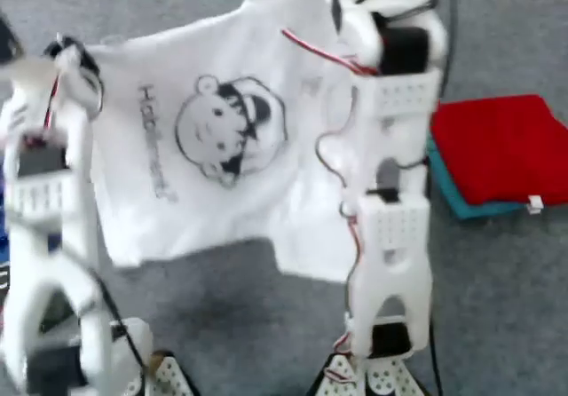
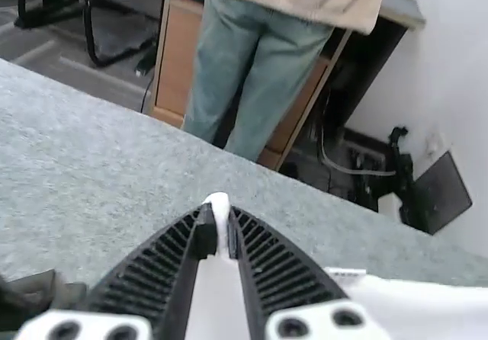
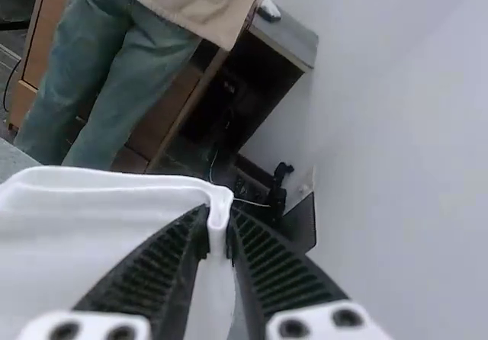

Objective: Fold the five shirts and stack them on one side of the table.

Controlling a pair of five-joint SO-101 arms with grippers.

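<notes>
Aloft, left pincer (image 2: pixel 217 216) and right pincer (image 3: pixel 218 222) clamp white shirt (image 1: pixel 222 138) edges; stack (image 1: pixel 501 147) apart.

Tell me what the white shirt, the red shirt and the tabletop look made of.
The white shirt: soft matte knit, likely cotton; it drapes and wrinkles where it hangs, with a printed cartoon face. The red shirt: similar matte cloth, folded flat with soft edges and a small tag. The tabletop: grey, speckled, dull surface, probably felt or low carpet; hard to say which.

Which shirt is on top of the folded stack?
The red shirt; it lies on the teal shirt, whose edge peeks out beneath. The white shirt is unfolded, apart from the stack.
</notes>
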